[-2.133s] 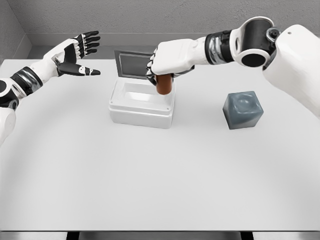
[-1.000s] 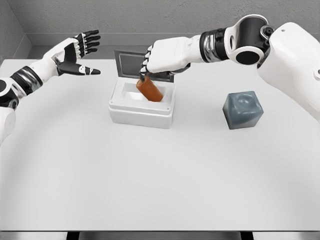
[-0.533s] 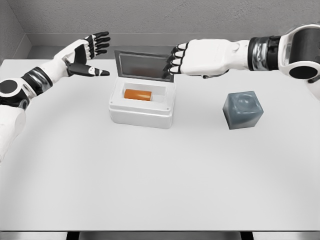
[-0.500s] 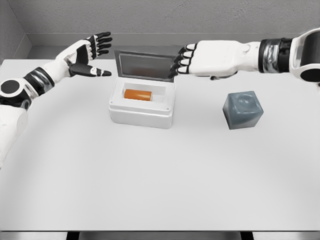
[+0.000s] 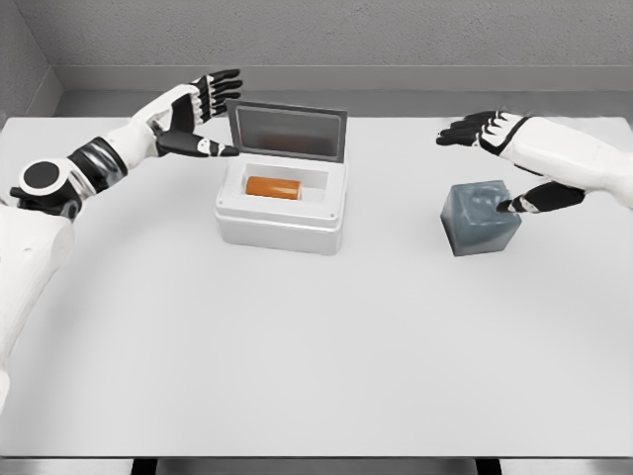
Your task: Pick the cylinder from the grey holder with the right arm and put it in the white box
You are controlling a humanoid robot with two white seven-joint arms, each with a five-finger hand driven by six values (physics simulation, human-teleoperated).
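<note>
- Cylinder [image 5: 272, 187] first: it is orange and short, and it lies on its side inside the white box [image 5: 282, 226], down on the floor of the box, so the putting-in part of the job looks done
- Going from near to far, the closest thing is the big white table [image 5: 297, 366], and the front part of it is bare
- Next, on the right side, sits the grey holder [image 5: 480, 219], a dark grey block with a round dip in its top, and nothing stands in that dip now
- Right hand [image 5: 514, 148] hangs just above and behind the grey holder, with its fingers spread wide and holding nothing; its thumb points down near the top corner of the holder, and I cannot tell if it touches
- White box is toward the back of the table, a little left of the middle, well apart from the holder, and its grey lid [image 5: 287, 130] stands up open at the back
- Cylinder looks smooth and round with flat ends, bright orange on top and a bit darker at the right end, and it rests a little left of the middle of the box
- Left hand [image 5: 193, 109] is farthest back, up in the air just beside the left edge of the lid, fingers spread wide and holding nothing
- I think nothing much is left to do, since the lid is not part of the job
</note>
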